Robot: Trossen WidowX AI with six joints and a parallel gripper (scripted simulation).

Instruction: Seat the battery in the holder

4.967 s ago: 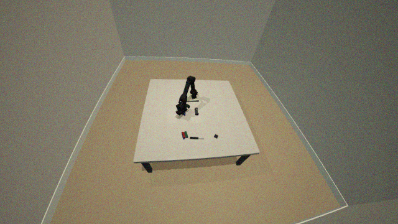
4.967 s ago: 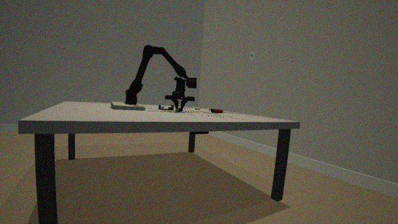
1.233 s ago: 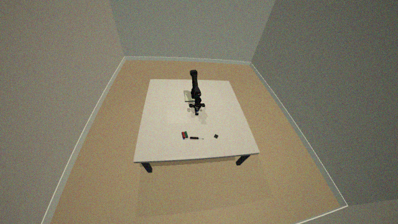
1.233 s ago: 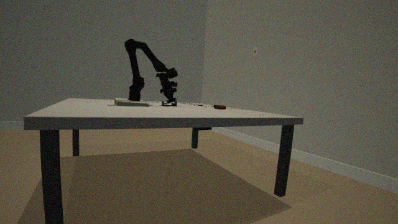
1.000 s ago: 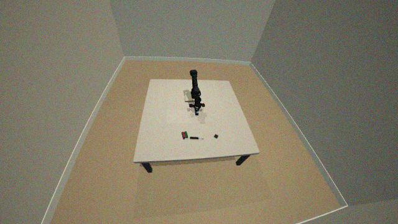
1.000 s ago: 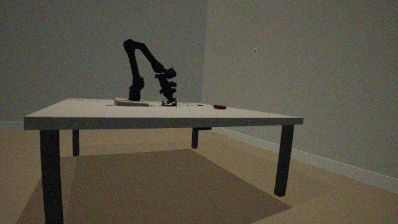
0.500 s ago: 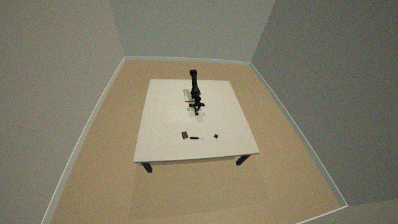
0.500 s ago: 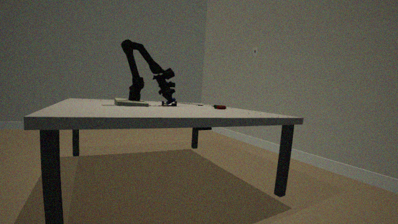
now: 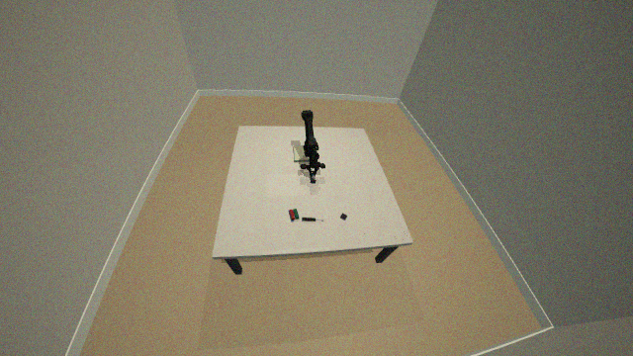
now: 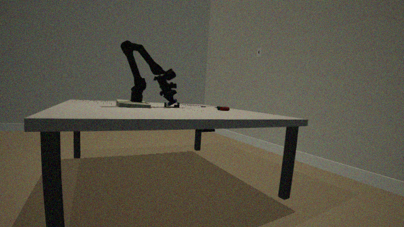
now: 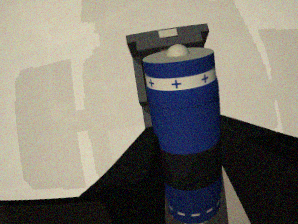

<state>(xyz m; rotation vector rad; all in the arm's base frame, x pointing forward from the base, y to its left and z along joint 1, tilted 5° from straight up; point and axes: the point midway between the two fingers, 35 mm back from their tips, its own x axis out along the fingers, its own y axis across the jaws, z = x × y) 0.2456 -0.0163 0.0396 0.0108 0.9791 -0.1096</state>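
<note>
The blue battery (image 11: 186, 112) (image 10: 172, 102) has a white band of plus signs and a metal terminal at its far end in the wrist view. My gripper (image 11: 184, 131) (image 10: 172, 101) (image 9: 313, 177) is shut on the battery's body, low over the holder. The dark holder (image 11: 193, 37) (image 10: 177, 105) lies on the table under the battery. Its end wall with a pale mark shows just beyond the terminal, and part of one side wall shows left of the battery. The battery looks tilted, not flat in the holder. The spring and the flat end's contact are hidden.
The white table (image 9: 267, 237) (image 10: 95, 114) bears a red and green item (image 9: 294, 215) (image 10: 223, 108), a dark-handled screwdriver (image 9: 309, 219) and a small dark block (image 9: 343, 217), all towards its near edge in the top view. The arm's pale base plate (image 10: 126, 104) is behind the gripper.
</note>
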